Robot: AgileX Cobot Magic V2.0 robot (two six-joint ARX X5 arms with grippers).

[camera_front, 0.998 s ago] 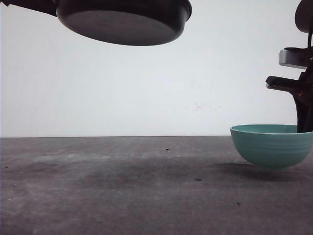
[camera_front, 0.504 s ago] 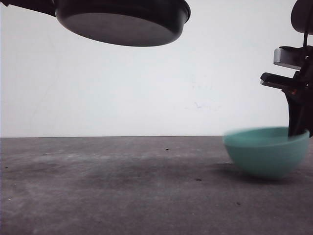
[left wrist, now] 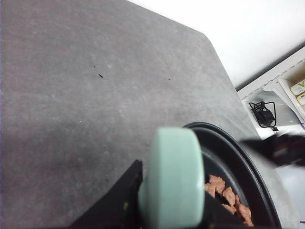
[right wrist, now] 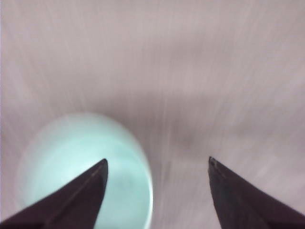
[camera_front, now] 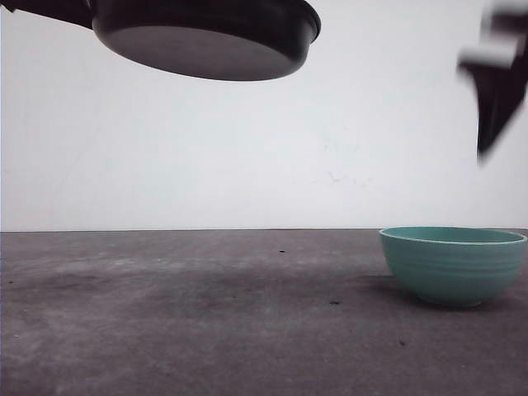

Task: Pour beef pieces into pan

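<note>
Front: pan (camera_front: 206, 37) held aloft upper left, w/ teal bowl (camera_front: 452, 266) sitting on grey bench (camera_front: 206, 330) at right; right gripper (camera_front: 495, 99) blurred above bowl. Left wrist: left gripper (left wrist: 167, 210) fingers clenched on pan's mint handle (left wrist: 172, 179), beef (left wrist: 228, 198) inside pan. Right wrist: right fingers (right wrist: 86, 191) spread, grasping nothing, over blurred bowl.

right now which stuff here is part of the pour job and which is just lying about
Job: pan, beef pieces in it, left gripper shut on its handle, right gripper open above the teal bowl.
Lying about: black cable.
</note>
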